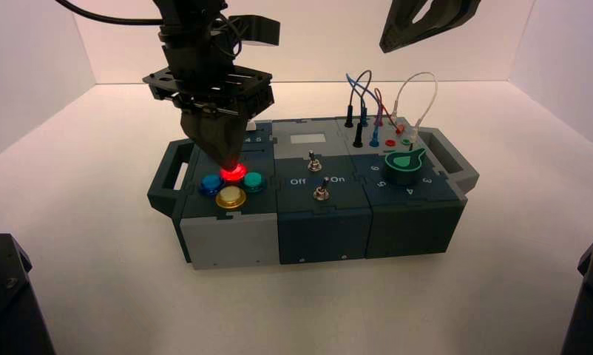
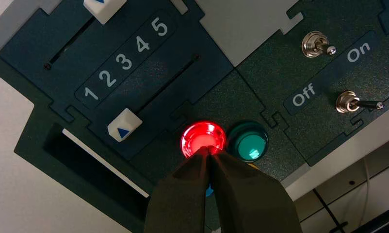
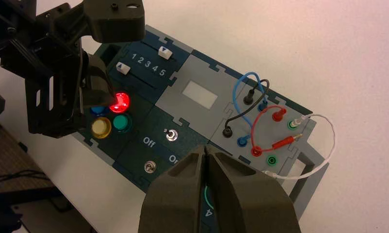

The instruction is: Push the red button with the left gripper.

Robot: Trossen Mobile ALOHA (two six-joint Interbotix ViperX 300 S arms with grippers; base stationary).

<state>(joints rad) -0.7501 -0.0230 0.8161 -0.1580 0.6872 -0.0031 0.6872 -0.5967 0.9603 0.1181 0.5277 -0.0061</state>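
My left gripper (image 1: 221, 159) stands straight over the button cluster at the left end of the box (image 1: 397, 222), its two fingers pressed together into one wedge. In my left wrist view the joined tips (image 2: 208, 151) touch the red button (image 2: 202, 138), which glows bright. The red button (image 1: 233, 173) sits at twelve o'clock in a diamond of four domes: the green button (image 1: 253, 181) at three o'clock, the yellow button (image 1: 231, 197) at six, the blue button (image 1: 209, 185) at nine, partly hidden under my fingers in the wrist view. Just beyond the red dome lie two sliders beside a strip numbered 1 to 5; the nearer white slider knob (image 2: 124, 124) sits by the 1 to 2 end. Two metal toggle switches (image 2: 357, 103) flank an Off and On label on the middle panel.

My right gripper (image 3: 206, 160) hangs high above the right half of the box, well apart from it, its fingers also closed against each other. Below it looped wires (image 3: 253, 97) plug into coloured sockets, and a green knob (image 1: 404, 164) stands on the right panel.
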